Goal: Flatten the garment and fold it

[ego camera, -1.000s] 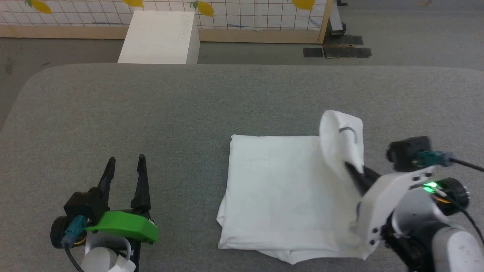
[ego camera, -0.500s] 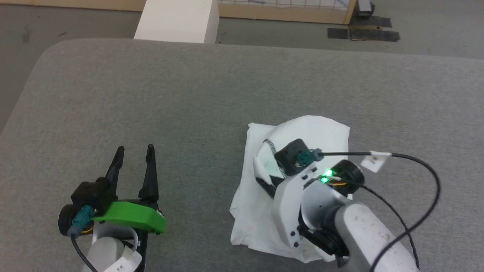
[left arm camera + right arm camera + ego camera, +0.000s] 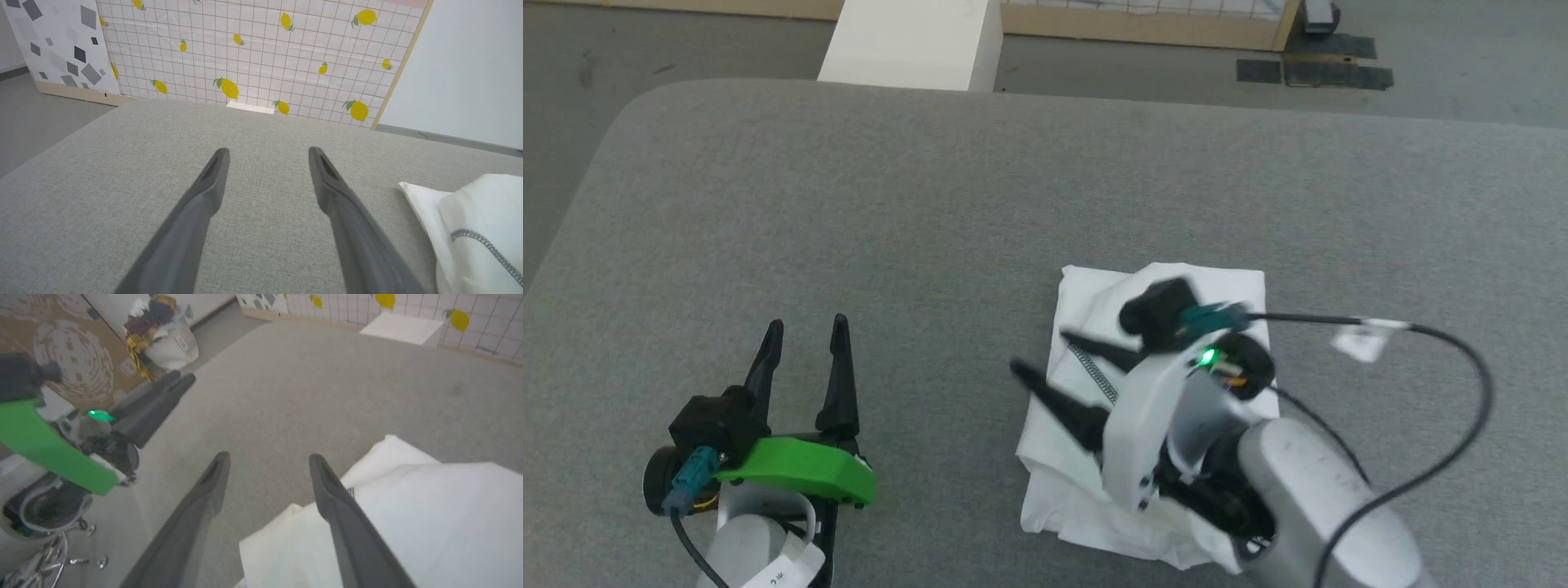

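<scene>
The garment [image 3: 1070, 498] is a white shirt lying folded into a compact stack on the grey table [image 3: 849, 204], right of centre. A grey zigzag seam shows on its top fold. My right gripper [image 3: 1039, 353] hovers over the stack's left edge, open, fingers pointing left, nothing between them. In the right wrist view the right gripper [image 3: 269, 456] has one finger over the garment [image 3: 429, 510] and one over bare table. My left gripper [image 3: 807, 322] rests open at the lower left, well clear. In the left wrist view the left gripper [image 3: 269, 150] has the garment [image 3: 482, 212] to its right.
A rigid white box [image 3: 911, 41] stands on the floor beyond the table's far edge. A lemon-patterned panel [image 3: 245, 53] closes off the back. A bag of clothes [image 3: 163, 330] sits on the floor to the left. The right wrist's cable [image 3: 1445, 351] loops over the table.
My right gripper carried the garment's right edge over to the left, laid it on the stack and opened. The head view has tilted down. The left gripper has stayed put.
</scene>
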You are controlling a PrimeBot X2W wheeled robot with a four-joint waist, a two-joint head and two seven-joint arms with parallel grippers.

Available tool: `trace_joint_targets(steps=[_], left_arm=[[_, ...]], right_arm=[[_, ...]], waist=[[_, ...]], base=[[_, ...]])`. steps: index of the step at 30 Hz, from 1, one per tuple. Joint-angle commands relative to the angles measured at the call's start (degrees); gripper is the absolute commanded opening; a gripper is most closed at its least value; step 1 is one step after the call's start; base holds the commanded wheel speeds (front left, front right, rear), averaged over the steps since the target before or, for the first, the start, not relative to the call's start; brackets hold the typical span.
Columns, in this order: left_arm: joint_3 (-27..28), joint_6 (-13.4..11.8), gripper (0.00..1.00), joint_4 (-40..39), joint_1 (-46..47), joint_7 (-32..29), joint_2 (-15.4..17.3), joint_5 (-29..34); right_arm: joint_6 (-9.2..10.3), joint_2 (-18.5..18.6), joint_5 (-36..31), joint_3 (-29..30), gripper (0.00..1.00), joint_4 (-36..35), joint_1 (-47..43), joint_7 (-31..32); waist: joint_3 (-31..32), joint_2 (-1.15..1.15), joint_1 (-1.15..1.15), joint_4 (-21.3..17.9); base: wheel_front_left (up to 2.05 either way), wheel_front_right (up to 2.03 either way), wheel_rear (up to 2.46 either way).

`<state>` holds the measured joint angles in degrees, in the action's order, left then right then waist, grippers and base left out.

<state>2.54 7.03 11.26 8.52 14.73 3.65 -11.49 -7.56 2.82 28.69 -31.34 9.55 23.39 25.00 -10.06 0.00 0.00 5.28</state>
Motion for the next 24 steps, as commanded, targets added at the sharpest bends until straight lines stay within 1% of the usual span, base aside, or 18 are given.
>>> trace_joint_targets(steps=[1,4,7,10,13,16,18,24], left_arm=[[0.2,0.3,1.0,-0.08,0.07,0.27,-0.26,0.87],[0.5,0.32,1.0,-0.41,-0.34,0.27,-0.27,1.06],[0.61,0.33,1.0,-0.74,-0.68,0.27,-0.29,1.18],[0.6,0.35,1.0,-0.87,-0.84,0.27,-0.3,1.23],[0.46,0.37,1.0,-0.95,-0.94,0.27,-0.32,1.23],[0.37,0.38,1.0,-1.06,-0.93,0.27,-0.34,1.19],[0.25,0.39,1.0,-1.08,-0.87,0.27,-0.35,1.17],[-0.18,0.42,1.0,-0.94,-0.73,0.27,-0.37,1.09]], right_arm=[[0.08,0.06,0.85,1.67,1.0,-2.61,-0.06,-3.05],[0.08,0.06,0.77,7.47,1.0,-7.84,-2.06,-9.73],[0.08,0.06,-0.31,16.0,1.0,-11.16,-5.85,-15.17],[0.08,0.06,-0.36,23.3,1.0,-11.68,-9.54,-18.27],[0.08,0.06,-0.6,28.69,1.0,-9.71,-12.76,-19.02],[0.08,0.06,-0.04,31.11,1.0,-6.09,-14.9,-17.98],[0.08,0.06,0.38,31.35,1.0,-3.38,-15.65,-16.59],[0.08,0.06,3.66,29.49,1.0,4.35,-15.52,-11.75]], waist=[[0.98,0.0,0.0,-1.09],[1.78,0.0,0.0,-2.16],[2.39,0.0,0.0,-3.08],[2.71,0.0,0.0,-3.89],[2.82,0.0,0.0,-4.35],[2.69,0.0,0.0,-4.66],[2.55,0.0,0.0,-4.69],[2.14,0.0,0.0,-4.09]], base=[[0.0,0.0,0.0],[0.0,0.0,0.0],[0.0,0.0,0.0],[0.0,0.0,0.0],[0.0,0.0,0.0],[0.0,0.0,0.0],[0.0,0.0,0.0],[0.0,0.0,0.0]])
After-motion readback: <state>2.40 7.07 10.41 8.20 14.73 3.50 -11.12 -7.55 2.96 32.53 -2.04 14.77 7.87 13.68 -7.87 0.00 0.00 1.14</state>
